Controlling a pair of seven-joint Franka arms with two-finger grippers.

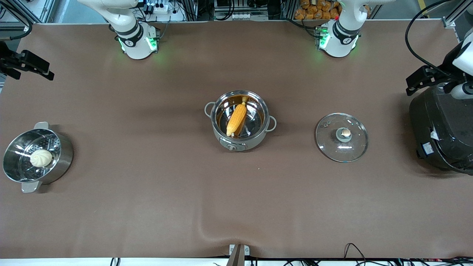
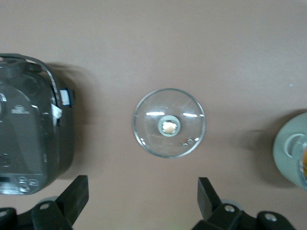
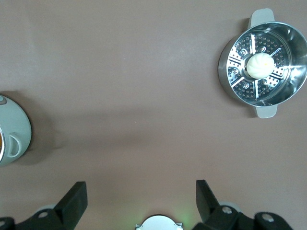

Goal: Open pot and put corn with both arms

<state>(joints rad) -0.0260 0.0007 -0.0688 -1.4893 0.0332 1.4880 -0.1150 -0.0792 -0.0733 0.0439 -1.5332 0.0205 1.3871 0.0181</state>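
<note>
Fingers [image 2: 76, 194] spread, well apart from corn [image 1: 236, 119] in pot [image 1: 221, 127].

pot [image 1: 240, 120]: steel, open, mid-table | corn [image 1: 236, 119]: yellow, lying inside pot

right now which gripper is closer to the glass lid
Left. The left gripper is open, raised over the large black cooker at the left arm's end, beside the glass lid. The right gripper is open at the right arm's end, off to one side of the steamer pot.

Lab: aluminium framing [image 1: 452, 20], cables [image 1: 354, 248]
</note>
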